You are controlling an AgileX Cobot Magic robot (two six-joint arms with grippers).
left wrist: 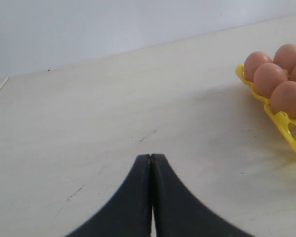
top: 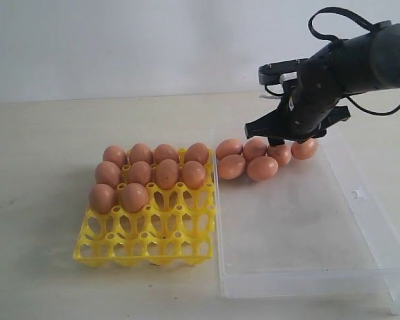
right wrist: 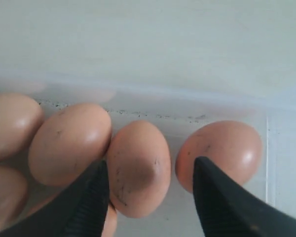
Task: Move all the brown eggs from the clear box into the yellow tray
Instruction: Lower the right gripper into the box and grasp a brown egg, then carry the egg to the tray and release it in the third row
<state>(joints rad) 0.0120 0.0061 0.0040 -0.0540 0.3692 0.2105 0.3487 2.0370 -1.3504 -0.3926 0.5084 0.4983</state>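
right wrist view: our right gripper (right wrist: 149, 165) hangs, jaws apart, astride one brown egg (right wrist: 138, 173) by the clear box (top: 300, 270) wall; we judge it lined up to pinch. ten sit in the yellow tray (top: 147, 255); left gripper (left wrist: 150, 158) pressed together, idle.

Probably a lab: bare pale tabletop (top: 53, 133), blank white wall (top: 120, 40)

Brown eggs (right wrist: 69, 143) packed against the clear box (right wrist: 187, 98) wall crowd the right pincer (right wrist: 150, 165).
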